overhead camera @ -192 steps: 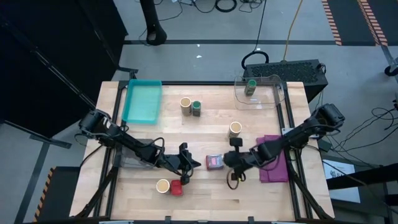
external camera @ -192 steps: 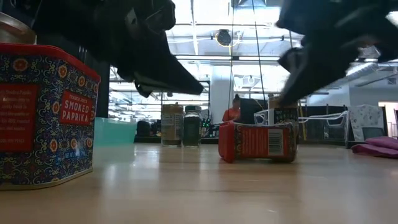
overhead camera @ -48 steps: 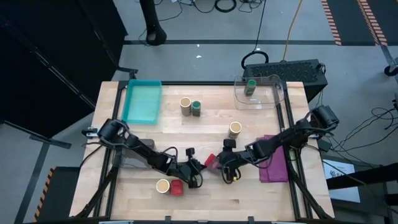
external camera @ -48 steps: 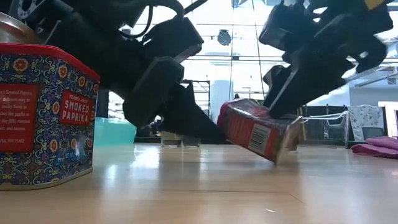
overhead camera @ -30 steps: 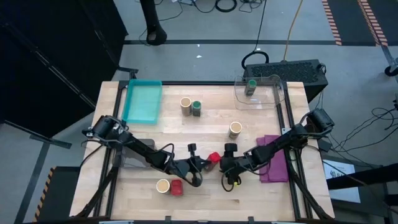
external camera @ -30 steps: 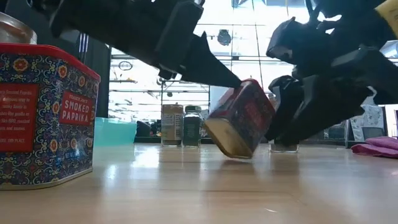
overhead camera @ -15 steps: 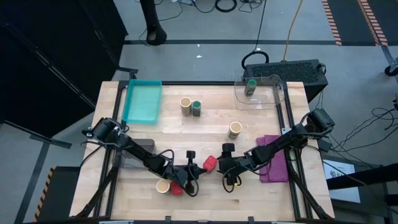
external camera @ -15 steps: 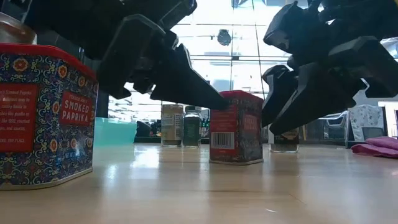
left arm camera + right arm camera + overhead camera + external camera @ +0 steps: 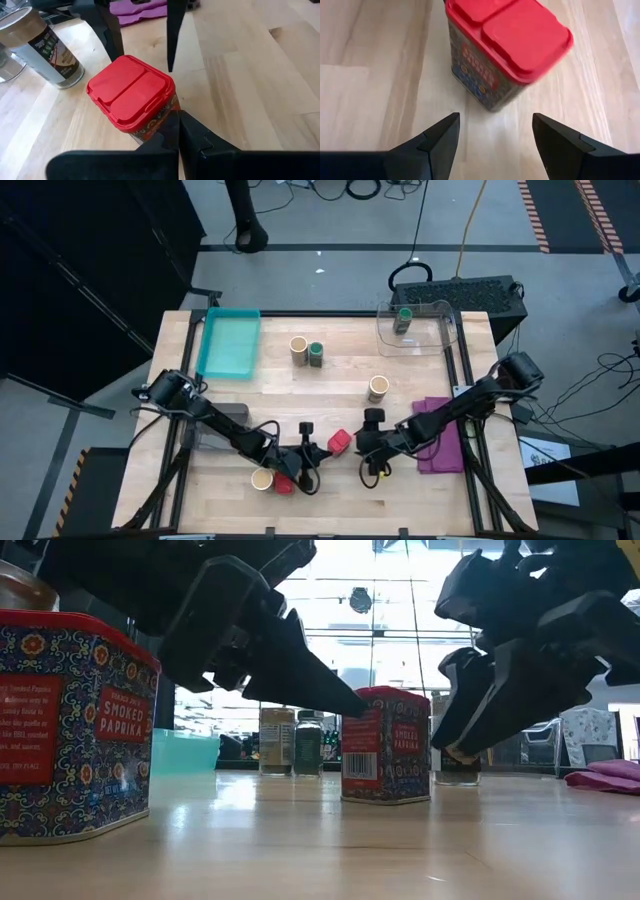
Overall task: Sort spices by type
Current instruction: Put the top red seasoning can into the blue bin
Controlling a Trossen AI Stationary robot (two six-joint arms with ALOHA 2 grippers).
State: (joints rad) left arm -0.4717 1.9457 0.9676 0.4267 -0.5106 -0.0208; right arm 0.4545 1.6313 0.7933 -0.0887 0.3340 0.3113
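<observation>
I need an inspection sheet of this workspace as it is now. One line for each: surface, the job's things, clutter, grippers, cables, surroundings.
Surface: wooden table, bare boards at the front.
Job's things: one red paprika tin upright between the grippers; second red tin beside a tan jar at the front; tan jar with a green-lid jar at the back; lone tan jar; green-lid jar in the clear container.
Clutter: teal tray; purple cloth.
Grippers: left gripper shut, tip against the middle tin; right gripper open, clear of it.
Cables: yellow cable on the floor.
Surroundings: dark case behind the table.
</observation>
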